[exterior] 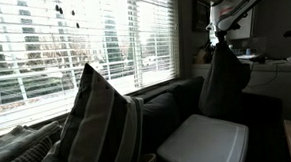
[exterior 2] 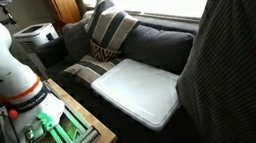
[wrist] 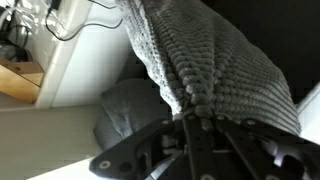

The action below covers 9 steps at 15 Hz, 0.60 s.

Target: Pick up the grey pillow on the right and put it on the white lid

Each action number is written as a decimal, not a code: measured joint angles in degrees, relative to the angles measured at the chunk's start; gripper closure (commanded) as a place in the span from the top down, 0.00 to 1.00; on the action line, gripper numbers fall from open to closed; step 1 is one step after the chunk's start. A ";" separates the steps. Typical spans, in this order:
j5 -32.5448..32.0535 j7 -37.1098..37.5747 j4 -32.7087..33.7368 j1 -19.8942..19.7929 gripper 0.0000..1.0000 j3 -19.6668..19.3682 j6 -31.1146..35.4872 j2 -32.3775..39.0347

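The grey pillow (exterior: 224, 85) hangs in the air from my gripper (exterior: 217, 41), pinched by its top edge, above the sofa's right end. It also fills the right side of an exterior view (exterior 2: 234, 51) and the wrist view (wrist: 215, 65). In the wrist view my gripper (wrist: 192, 118) is shut on the pillow's knitted edge. The white lid (exterior: 204, 143) lies flat on the sofa seat, below and beside the hanging pillow, and shows in both exterior views (exterior 2: 139, 90).
A larger striped cushion (exterior: 100, 123) leans on the sofa back to the lid's other side, also visible in an exterior view (exterior 2: 110, 29). Window blinds (exterior: 73, 35) run behind the sofa. The robot base (exterior 2: 5, 58) stands on a wooden stand.
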 measured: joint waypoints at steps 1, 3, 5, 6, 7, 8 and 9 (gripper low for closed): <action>-1.94 1.64 -0.18 -0.19 0.02 -0.19 -0.13 -1.76; -5.17 4.27 -0.52 -0.49 0.02 -0.26 -0.39 -5.13; -7.86 6.38 -0.96 -0.42 0.02 0.04 -0.57 -7.93; -9.20 7.46 -1.37 -0.28 0.02 0.42 -0.71 -9.19; -10.49 8.59 -1.81 -0.10 0.02 0.98 -0.93 -10.29; -11.70 9.65 -2.23 0.18 0.02 1.66 -1.21 -11.27; -12.88 10.71 -2.65 0.56 0.02 2.39 -1.50 -12.18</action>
